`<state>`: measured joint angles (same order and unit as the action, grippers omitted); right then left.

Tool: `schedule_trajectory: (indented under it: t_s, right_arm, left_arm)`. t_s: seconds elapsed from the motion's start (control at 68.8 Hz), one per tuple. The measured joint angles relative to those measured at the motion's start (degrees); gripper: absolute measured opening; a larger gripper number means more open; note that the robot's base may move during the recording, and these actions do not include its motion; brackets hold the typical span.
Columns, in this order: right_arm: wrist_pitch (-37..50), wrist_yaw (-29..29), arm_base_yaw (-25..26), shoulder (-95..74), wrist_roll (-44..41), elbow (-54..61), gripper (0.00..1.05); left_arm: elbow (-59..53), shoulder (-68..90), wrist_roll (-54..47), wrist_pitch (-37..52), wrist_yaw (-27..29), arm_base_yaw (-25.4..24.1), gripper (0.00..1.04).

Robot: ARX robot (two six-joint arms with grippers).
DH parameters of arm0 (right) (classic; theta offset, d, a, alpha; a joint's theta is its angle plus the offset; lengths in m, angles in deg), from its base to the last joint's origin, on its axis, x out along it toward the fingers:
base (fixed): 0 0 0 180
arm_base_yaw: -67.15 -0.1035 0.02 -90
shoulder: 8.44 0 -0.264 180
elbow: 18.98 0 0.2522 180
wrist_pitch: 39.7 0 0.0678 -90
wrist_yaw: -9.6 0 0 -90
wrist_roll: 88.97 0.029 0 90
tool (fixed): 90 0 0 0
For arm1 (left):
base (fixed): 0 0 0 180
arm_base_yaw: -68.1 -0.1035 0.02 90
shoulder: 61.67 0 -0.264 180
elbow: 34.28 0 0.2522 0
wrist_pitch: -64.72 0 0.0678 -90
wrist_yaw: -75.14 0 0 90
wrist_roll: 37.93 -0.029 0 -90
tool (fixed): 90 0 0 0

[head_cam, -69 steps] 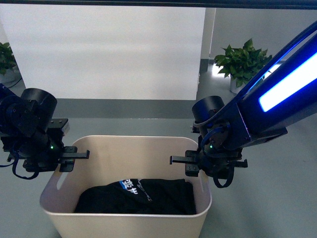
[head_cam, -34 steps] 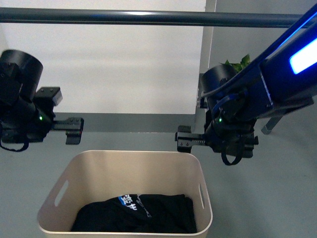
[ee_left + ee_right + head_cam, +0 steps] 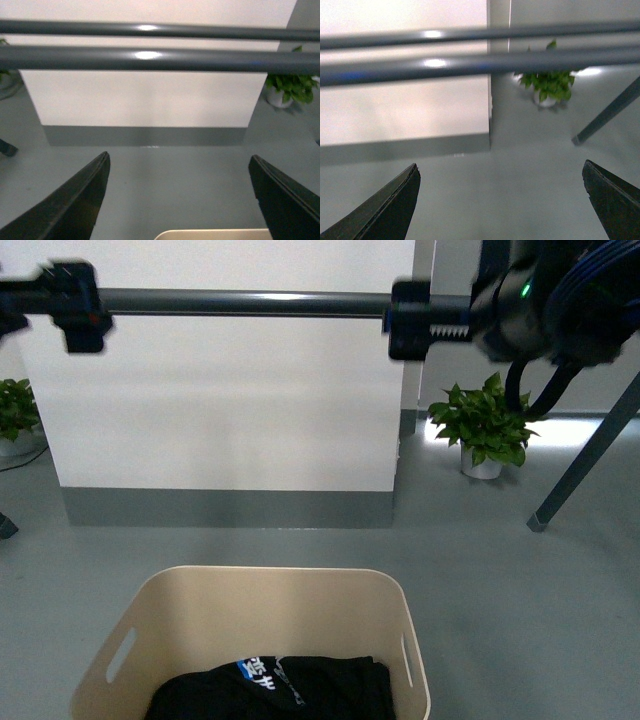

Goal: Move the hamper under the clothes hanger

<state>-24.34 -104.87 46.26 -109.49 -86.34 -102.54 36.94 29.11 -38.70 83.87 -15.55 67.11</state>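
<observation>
The beige hamper (image 3: 200, 625) stands on the grey floor at the bottom centre of the front view, with a black garment (image 3: 290, 685) inside. The clothes hanger's dark round bar (image 3: 240, 302) runs across the top, above and beyond the hamper. One angled leg (image 3: 585, 465) shows at the right. My left gripper (image 3: 75, 310) is open and empty, up at bar height on the left. My right gripper (image 3: 410, 320) is open and empty, up at bar height on the right. The left wrist view shows the bar (image 3: 150, 57), the hamper's rim (image 3: 215, 234) and my left gripper (image 3: 180, 195). The right wrist view shows the bar (image 3: 470, 62) and my right gripper (image 3: 500, 200).
A white wall panel (image 3: 230, 390) with a grey base stands behind the bar. A potted plant (image 3: 482, 425) sits at the back right, near the leg. Another plant (image 3: 15, 410) sits at the far left. Grey floor surrounds the hamper.
Both grippers have risen from beside the hamper's rim to the height of the bar. The hamper now sits lower in the front view and so does the bar.
</observation>
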Motion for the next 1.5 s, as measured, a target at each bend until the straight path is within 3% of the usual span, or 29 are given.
schedule_trajectory:
  t_s: [0.116, 0.436, 0.523, 0.654, 1.046, 1.22, 1.322, 1.496]
  right_arm:
    - [6.4, 5.6, 0.4, 7.6, -1.5, 8.0, 0.8]
    - [15.2, 10.2, 7.2, 18.2, -2.4, 32.0, 0.38]
    - [17.4, 12.7, 8.7, 22.8, -2.4, 38.6, 0.2]
    - [19.0, 14.4, 10.3, 27.5, -2.5, 44.4, 0.01]
    - [19.3, 18.6, 14.8, 39.5, -2.6, 57.2, 0.02]
    - [17.1, 20.1, 16.3, 45.5, -2.6, 61.3, 0.02]
    - [15.4, 24.1, 19.5, 48.9, -2.6, 62.9, 0.02]
    - [11.6, 24.3, 20.7, 55.1, -2.6, 65.4, 0.02]
  left_arm:
    - [-11.0, -10.7, 0.4, 4.3, 0.5, 0.9, 0.65]
    - [-29.2, -17.9, 0.8, 10.1, 0.6, 1.0, 0.22]
    - [-33.9, -22.0, 0.8, 11.8, 0.5, 1.0, 0.04]
    - [-38.1, -25.7, 0.9, 12.6, 0.6, 1.0, 0.03]
    - [-48.0, -36.6, 0.9, 11.4, 0.6, 1.0, 0.03]
    - [-51.1, -42.4, 0.9, 8.6, 0.6, 1.0, 0.03]
    - [-52.3, -45.5, 0.9, 6.8, 0.6, 1.0, 0.03]
    - [-54.1, -51.4, 0.9, 2.7, 0.6, 1.0, 0.03]
